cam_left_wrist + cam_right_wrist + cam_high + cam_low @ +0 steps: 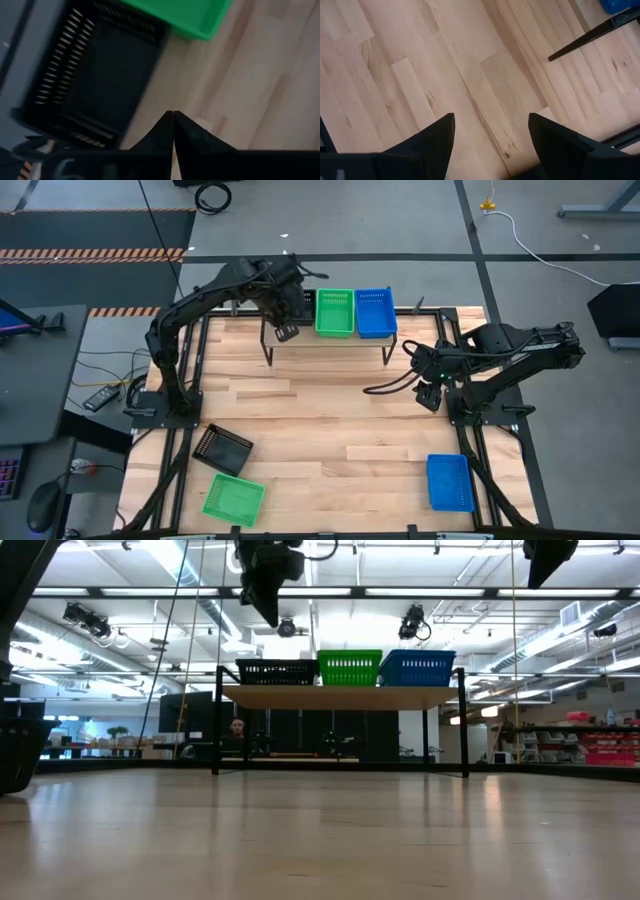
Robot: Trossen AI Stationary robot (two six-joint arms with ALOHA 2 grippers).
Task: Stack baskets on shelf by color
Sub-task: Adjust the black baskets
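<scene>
Three baskets sat side by side on the shelf (330,340), a black basket (276,671), a green basket (334,313) and a blue basket (375,312), each seeming to start a colour pile of its own, which suits sorting by colour. The shelf stood at the far edge of the table (330,420), within reach of both arms.

Three more baskets lay loose on the table near its front edge: a second black basket (222,449) and a second green one (233,498) close together on the left, and a second blue one (449,482) on the right, well apart from the shelf and seemingly waiting to be stacked. No other baskets were visible.

The left gripper (285,332) hung above the shelf's left end, just beside the black basket there, its fingers (173,131) pressed together and holding nothing; it had probably set that basket down. The right gripper (428,395) waited high over bare table right of the shelf, its fingers (432,140) spread wide and empty, well placed to go for the loose blue basket.
</scene>
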